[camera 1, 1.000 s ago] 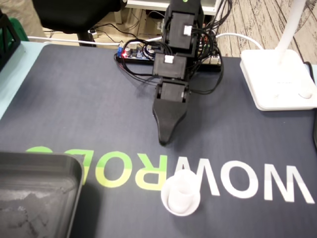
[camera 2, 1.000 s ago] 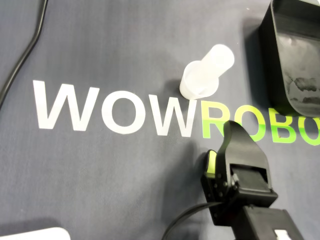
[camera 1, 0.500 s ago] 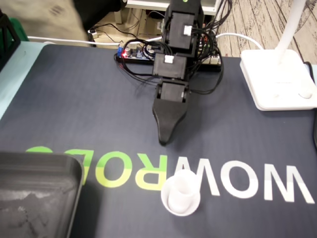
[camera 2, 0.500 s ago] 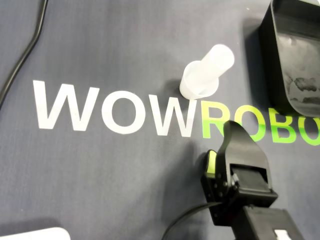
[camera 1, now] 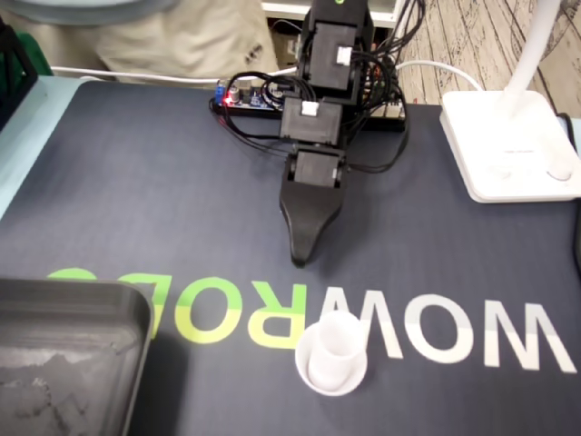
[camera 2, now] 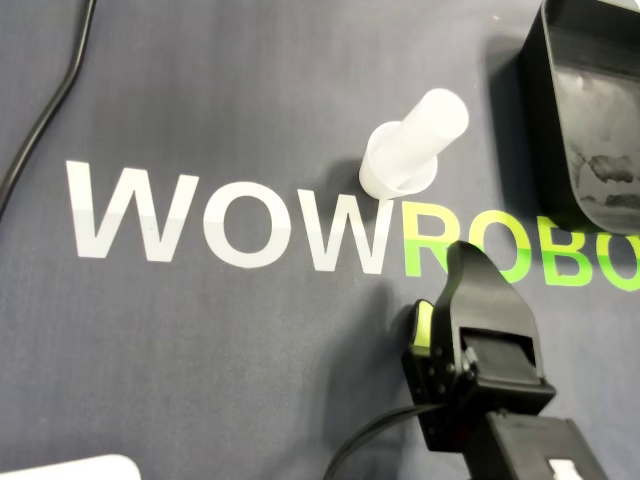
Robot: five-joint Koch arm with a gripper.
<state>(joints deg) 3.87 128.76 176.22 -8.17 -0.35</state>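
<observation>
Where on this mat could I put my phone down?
Bare mat: left of the arm in the fixed view, above the black tray, and between fingers and lamp base. It is crowded by the cables and around the white cup.

- Arm (camera 1: 320,91): black throughout, built of boxy motor blocks set in a row behind the gripper (camera 1: 299,257).
- Gripper: matt black plastic, broad at the motor end and tapering to a rounded point. Only one tip shows in the fixed view.
- Yellow-green part (camera 2: 423,325): a narrow strip on the gripper's left flank in the overhead view, just behind the taper.
- Screws (camera 2: 432,372): small dark heads on the block face directly behind the gripper.
- White plug (camera 1: 311,108): small, on the second block behind the gripper. A second plug (camera 1: 343,56) sits on the block after that.
- Cables (camera 1: 250,123): thin, black, looping out on both sides of the blocks behind the gripper.
- Green spot (camera 1: 340,2): at the end of the arm farthest from the gripper.
</observation>
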